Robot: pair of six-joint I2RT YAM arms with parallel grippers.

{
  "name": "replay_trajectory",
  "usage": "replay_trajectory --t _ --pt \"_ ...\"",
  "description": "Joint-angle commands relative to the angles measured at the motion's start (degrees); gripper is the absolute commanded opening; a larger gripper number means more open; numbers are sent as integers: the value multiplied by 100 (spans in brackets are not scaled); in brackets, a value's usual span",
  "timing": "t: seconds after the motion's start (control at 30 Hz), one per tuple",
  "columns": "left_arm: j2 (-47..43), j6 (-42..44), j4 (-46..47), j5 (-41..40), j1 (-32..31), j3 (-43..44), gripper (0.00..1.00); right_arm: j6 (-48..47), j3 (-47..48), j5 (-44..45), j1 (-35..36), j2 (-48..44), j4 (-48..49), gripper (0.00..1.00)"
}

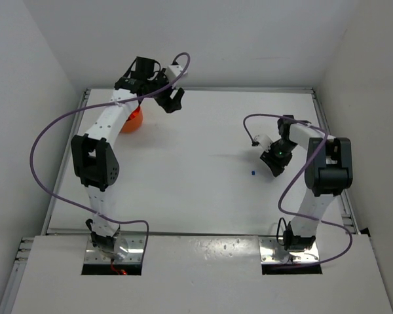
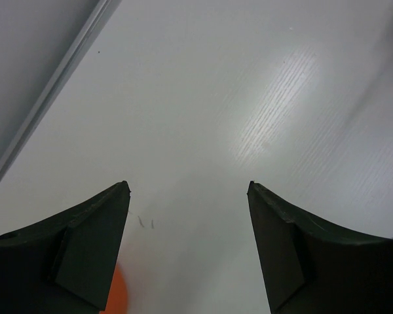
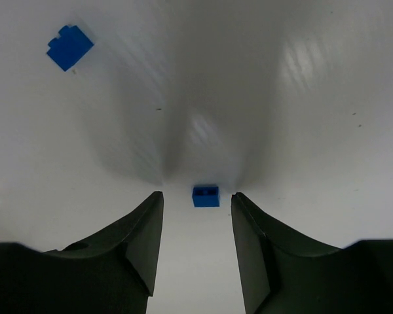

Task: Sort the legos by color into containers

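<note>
My right gripper (image 1: 273, 163) is open and low over the table. In the right wrist view (image 3: 197, 196) a small blue lego (image 3: 205, 195) lies on the table just beyond the fingertips, centred in the gap and not held. A second blue lego (image 3: 69, 47) lies further off at the upper left; one blue brick (image 1: 254, 173) shows in the top view, left of the gripper. My left gripper (image 1: 172, 99) is open and empty at the far left, beside the orange bowl (image 1: 132, 120). Only a sliver of the bowl (image 2: 118, 294) shows in the left wrist view (image 2: 188, 190).
The white table is walled on three sides, with a metal rail (image 1: 71, 157) along its left edge and another (image 2: 52, 98) in the left wrist view. Purple cables (image 1: 42, 140) loop off both arms. Red bricks are visible in the orange bowl.
</note>
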Motion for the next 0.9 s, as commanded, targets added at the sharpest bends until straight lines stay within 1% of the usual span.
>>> replay_trajectory --t 0.0,0.17,0.27,0.3,0.67,0.87 --pt "-37 28 -8 332 38 186 79 -297 461 95 -22 239 -179 47" --pt "-37 -25 -8 332 90 133 79 -366 708 227 -22 504 -180 47" --pt "-37 -77 -8 332 90 133 79 -437 839 227 -22 636 -355 47" --pt "-37 -77 -8 332 90 133 79 -498 892 227 -22 688 -425 45" --pt "15 -130 -8 332 90 133 79 -692 603 104 -75 688 -926 44" --pt "16 -183 -8 332 90 186 79 -745 480 156 -75 688 -743 44"
